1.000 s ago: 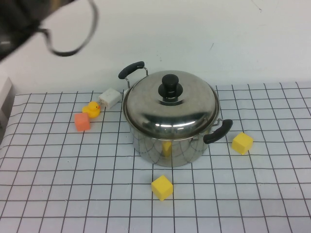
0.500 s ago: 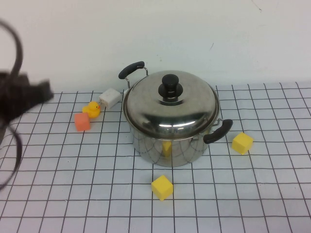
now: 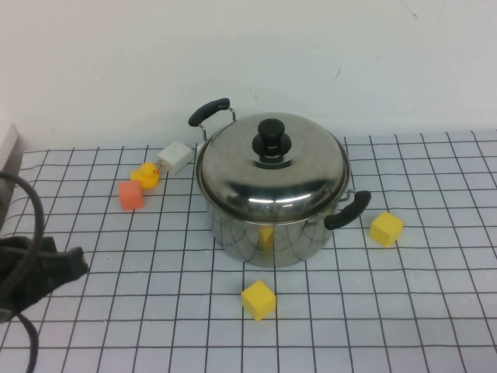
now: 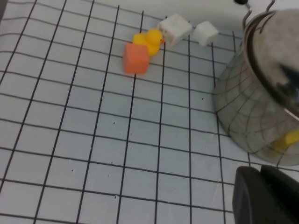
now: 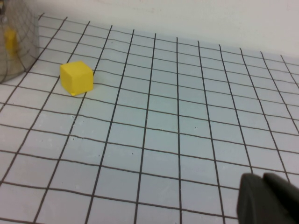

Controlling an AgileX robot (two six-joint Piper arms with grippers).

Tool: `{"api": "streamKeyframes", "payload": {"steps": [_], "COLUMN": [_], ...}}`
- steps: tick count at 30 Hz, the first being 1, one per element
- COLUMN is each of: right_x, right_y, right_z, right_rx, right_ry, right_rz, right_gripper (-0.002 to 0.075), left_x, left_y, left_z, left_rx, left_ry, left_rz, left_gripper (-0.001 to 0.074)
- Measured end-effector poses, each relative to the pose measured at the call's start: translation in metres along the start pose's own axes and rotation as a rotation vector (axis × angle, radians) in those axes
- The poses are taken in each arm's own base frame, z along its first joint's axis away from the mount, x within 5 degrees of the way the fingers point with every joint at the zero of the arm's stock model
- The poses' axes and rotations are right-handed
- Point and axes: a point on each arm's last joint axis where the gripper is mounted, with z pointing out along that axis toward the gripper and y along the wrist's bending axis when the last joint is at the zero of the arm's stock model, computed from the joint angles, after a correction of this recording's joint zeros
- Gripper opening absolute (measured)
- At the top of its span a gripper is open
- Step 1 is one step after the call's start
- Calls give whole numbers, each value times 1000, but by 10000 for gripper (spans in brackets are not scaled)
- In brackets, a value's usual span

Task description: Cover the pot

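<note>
The large steel pot (image 3: 268, 233) stands mid-table with black side handles (image 3: 348, 210). The domed steel lid (image 3: 272, 175) with a black knob (image 3: 272, 138) sits on its rim. The pot also shows in the left wrist view (image 4: 247, 116) and at the edge of the right wrist view (image 5: 11, 44). My left arm (image 3: 43, 268) is high above the table's left, well away from the pot. My left gripper (image 4: 260, 169) is shut and empty. My right gripper (image 5: 262, 176) is shut and empty above bare cloth; it is out of the high view.
A yellow cube (image 3: 258, 300) lies in front of the pot and another (image 3: 386, 228) to its right. An orange cube (image 3: 130, 194), a yellow duck (image 3: 146, 175) and a white block (image 3: 175, 156) lie to the pot's back left. A checked cloth (image 3: 435, 311) covers the table.
My left arm has dropped from the upper left corner of the high view down to the lower left. The pot, the lid and the toys have not moved.
</note>
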Motion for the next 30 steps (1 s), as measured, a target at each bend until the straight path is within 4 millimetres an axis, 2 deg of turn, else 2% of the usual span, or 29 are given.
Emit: {"api": "streamKeyframes", "payload": {"steps": [7,10,14,17,20,23,26,30], "right_x": [0,0,0,0,0,0,0,0], "right_y": [0,0,0,0,0,0,0,0], "right_z": [0,0,0,0,0,0,0,0], "right_rx": [0,0,0,0,0,0,0,0], "right_ry": [0,0,0,0,0,0,0,0], "right_rz": [0,0,0,0,0,0,0,0], "right_gripper": [9,9,9,9,9,9,9,9], "left_x": [12,17,16,10,13,26,49,92], "left_y": [6,12,24,35,44,52,59,77], "left_z": [5,0,-21,-46,-66,-80,-81,-56], "left_rx": [-32,-48,-24,1,29,53,56,-1], "left_ry": [38,76,54,-58,-182,-332,-439,-417], "left_rz": [47,37,4,-23,-17,2,18,8], "left_gripper": [-1,-1,-1,-1,-1,-1,-1,-1]}}
